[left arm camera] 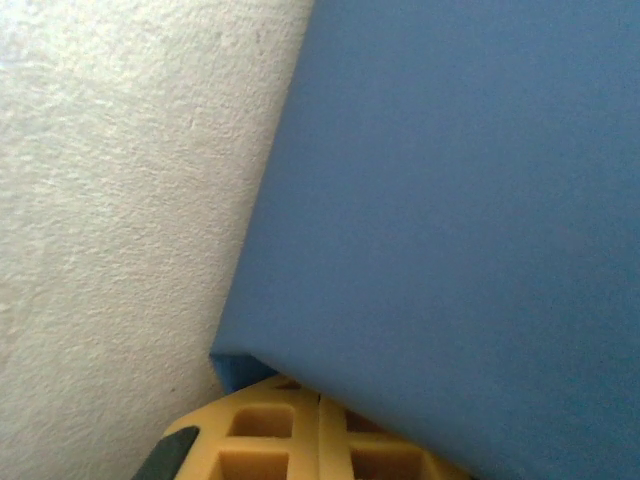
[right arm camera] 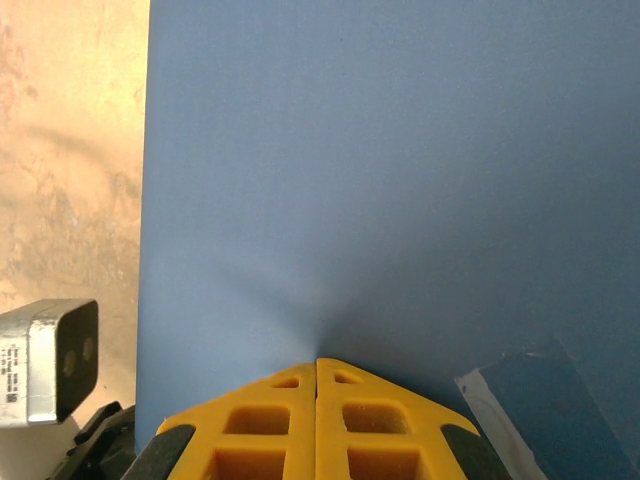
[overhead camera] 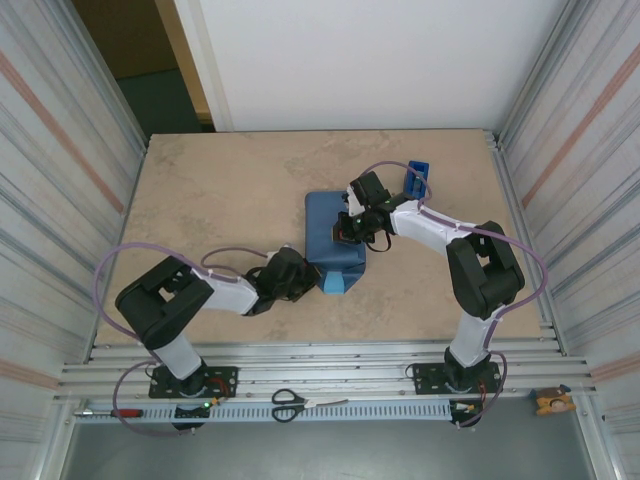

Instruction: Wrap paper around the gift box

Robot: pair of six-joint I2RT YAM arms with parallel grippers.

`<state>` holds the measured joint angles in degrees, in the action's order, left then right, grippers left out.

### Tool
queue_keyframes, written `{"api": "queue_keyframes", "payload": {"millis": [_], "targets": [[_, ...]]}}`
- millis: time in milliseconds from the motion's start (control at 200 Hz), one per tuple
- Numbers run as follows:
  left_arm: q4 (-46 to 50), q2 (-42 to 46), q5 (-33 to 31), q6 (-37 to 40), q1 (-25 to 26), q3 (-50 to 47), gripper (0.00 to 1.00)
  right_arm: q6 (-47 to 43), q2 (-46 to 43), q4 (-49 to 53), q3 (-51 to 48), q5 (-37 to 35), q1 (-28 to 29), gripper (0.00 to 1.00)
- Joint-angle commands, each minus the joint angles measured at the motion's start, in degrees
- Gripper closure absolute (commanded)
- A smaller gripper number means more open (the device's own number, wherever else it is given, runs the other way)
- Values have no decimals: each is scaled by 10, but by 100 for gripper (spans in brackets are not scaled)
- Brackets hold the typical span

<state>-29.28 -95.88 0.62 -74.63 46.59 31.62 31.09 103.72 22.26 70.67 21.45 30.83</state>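
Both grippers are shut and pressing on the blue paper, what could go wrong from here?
1. The shut right gripper dents the paper; sliding may crease or tear it.
2. The light flap by the left gripper looks loose and may spring open.
3. The tape dispenser sits near the right arm and might get knocked.

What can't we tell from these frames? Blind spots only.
- Top external: gift box hidden under the paper.
- Left wrist: left gripper tips covered by the paper edge; what they touch is hidden.
- Right wrist: right gripper shut against the paper; whether it pinches any can't be judged.
- Right wrist: dark flap cut off by the bottom edge.
- Top external: orange item by the near rail, too small to identify.
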Motion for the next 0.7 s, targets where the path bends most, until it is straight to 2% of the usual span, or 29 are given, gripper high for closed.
{"api": "queue_keyframes", "payload": {"millis": [0,261,421,696], "targets": [[-17,-19,-44,-35,6,15,100,8,37,70,-31,-31,5,100],[-45,-30,-78,-77,21,8,100,7,37,70,-34,-29,6,100],[10,-10,-83,-69,24,33,100,7,35,69,-37,-29,6,100],[96,-26,-65,-76,27,77,100,9,36,68,-39,-30,6,100]]}}
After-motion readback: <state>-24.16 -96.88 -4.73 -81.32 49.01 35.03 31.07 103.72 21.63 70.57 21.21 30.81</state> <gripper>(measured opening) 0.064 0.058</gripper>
